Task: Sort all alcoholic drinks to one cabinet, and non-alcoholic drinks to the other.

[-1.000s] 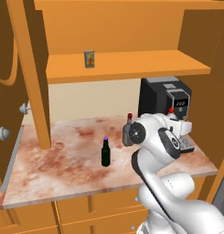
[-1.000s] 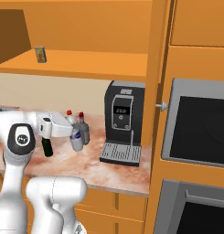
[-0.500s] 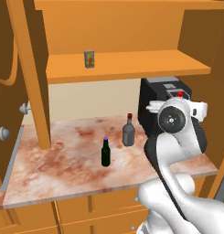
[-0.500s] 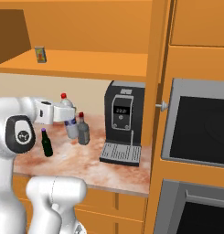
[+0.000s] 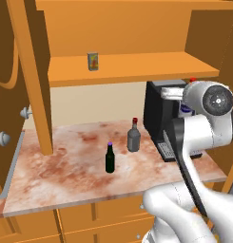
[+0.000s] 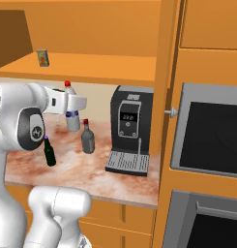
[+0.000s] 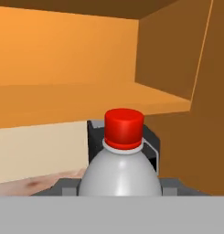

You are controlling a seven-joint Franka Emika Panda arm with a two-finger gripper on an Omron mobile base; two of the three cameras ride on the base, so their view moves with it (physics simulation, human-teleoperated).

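The gripper (image 6: 76, 103) is clamped on the white plastic bottle (image 6: 71, 112) and holds it upright in the air — lifted off the counter (image 5: 65, 175), to the left of the coffee machine (image 6: 130, 130) and a little below the cabinet shelf (image 6: 91, 68). In the hand view the bottle's red cap (image 7: 124, 128) sits dead centre, with the top of the coffee machine behind it. The grey bottle (image 6: 87, 137) stands on the counter just left of the coffee machine, farther back than the lifted one. The dark beer bottle (image 6: 50, 151) stands farther left of the machine and nearer the counter's front edge, apart from the grey one. The juice carton (image 5: 92, 61) is up on the shelf — well left of the coffee machine, upright, about midway between front and back.
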